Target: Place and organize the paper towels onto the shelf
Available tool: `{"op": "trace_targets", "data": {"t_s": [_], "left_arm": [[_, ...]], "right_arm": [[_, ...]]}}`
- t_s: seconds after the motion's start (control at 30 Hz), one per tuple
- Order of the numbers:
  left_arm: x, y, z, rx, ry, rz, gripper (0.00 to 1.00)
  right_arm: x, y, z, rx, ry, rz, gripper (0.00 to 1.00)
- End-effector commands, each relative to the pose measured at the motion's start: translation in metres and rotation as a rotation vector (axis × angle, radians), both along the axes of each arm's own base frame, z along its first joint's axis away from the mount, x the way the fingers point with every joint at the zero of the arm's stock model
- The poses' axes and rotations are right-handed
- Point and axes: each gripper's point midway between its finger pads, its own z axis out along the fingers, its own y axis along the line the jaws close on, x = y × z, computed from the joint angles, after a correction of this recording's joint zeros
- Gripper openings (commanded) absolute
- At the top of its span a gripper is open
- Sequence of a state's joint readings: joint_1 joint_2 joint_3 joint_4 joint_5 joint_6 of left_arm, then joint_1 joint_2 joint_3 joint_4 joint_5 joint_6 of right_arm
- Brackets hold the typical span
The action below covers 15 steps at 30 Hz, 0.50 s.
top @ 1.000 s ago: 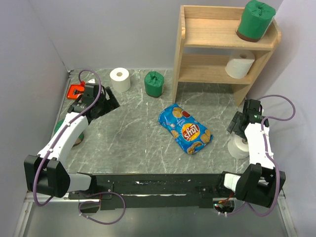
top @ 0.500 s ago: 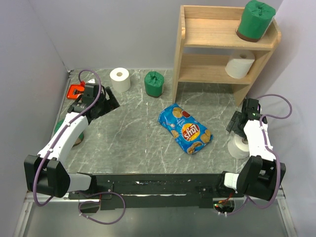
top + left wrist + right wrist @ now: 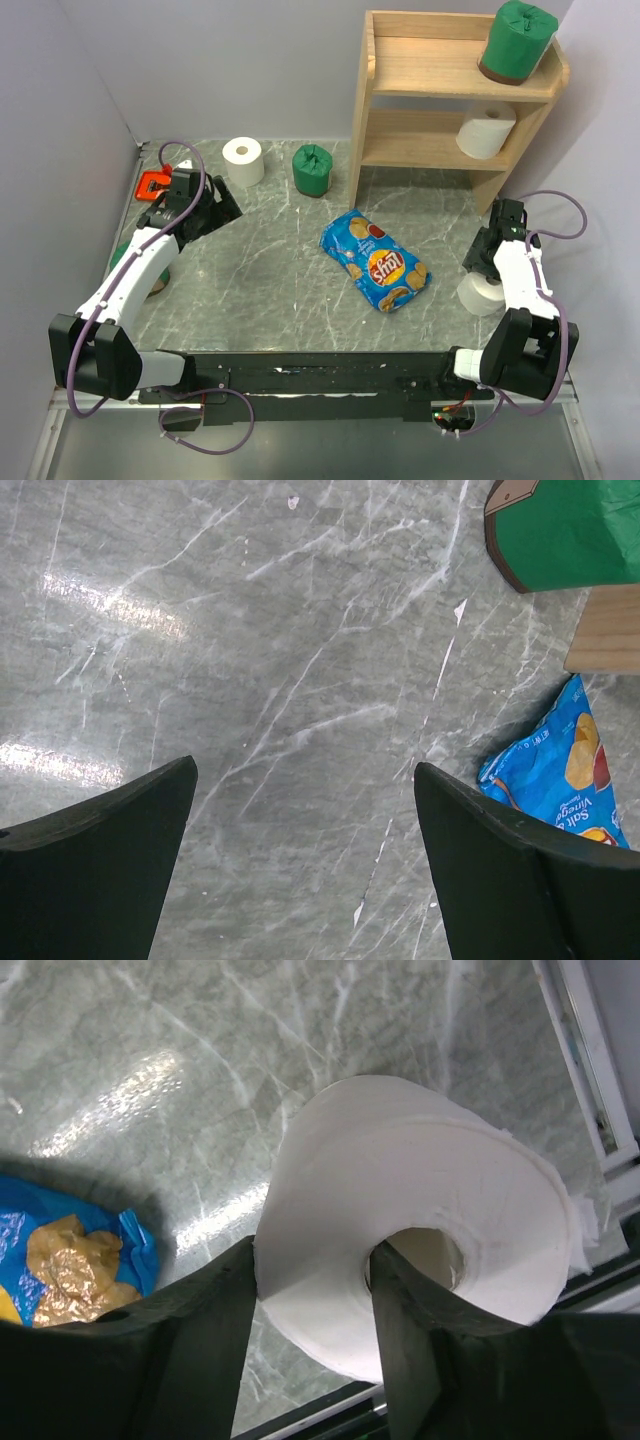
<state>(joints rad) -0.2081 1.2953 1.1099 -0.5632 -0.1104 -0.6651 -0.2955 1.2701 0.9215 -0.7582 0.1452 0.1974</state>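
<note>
A grey-green marbled counter (image 3: 270, 290) is seen, closed in by plain pale walls at left, back & right; glare patches are caught on the stone in both wrist views. The shelf (image 3: 430, 62) is set in the back right corner. A first green roll (image 3: 517, 40) is stood at the right end of its top tier, w/ a first white roll (image 3: 487, 132) on the lower tier below it. A second white roll (image 3: 243, 161) & a second green roll (image 3: 312, 169) are stood on the counter near the back, left of the shelf. A blue chip bag (image 3: 378, 260) is laid mid-counter & a red tool (image 3: 153, 184) by the left wall. The left pincer (image 3: 305, 850) is held wide apart over bare stone, nothing btw its fingers. The right pincer (image 3: 312, 1260) is closing on a third white roll (image 3: 430, 1190) near the right front edge: one finger is pushed into the hollow core, the other at the outer wall. From overhead that roll is partly covered by the arm. A third green roll (image 3: 120, 258) is mostly hidden under the left arm; only slivers of green & brown are made out.
</note>
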Motion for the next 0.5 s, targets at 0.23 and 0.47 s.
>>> {"op": "trace_targets", "data": {"t_s": [0.23,0.47], "left_arm": [[0.003,-0.001,0.02,0.002,-0.058,-0.015,0.96],[0.002,-0.004,0.025,-0.013,-0.074,-0.031,0.96]], "right_arm": [[0.055,0.052,0.088,-0.199,-0.265,0.44,0.47],[0.1,0.107,0.197,-0.307,-0.582,0.727,0.48]]}}
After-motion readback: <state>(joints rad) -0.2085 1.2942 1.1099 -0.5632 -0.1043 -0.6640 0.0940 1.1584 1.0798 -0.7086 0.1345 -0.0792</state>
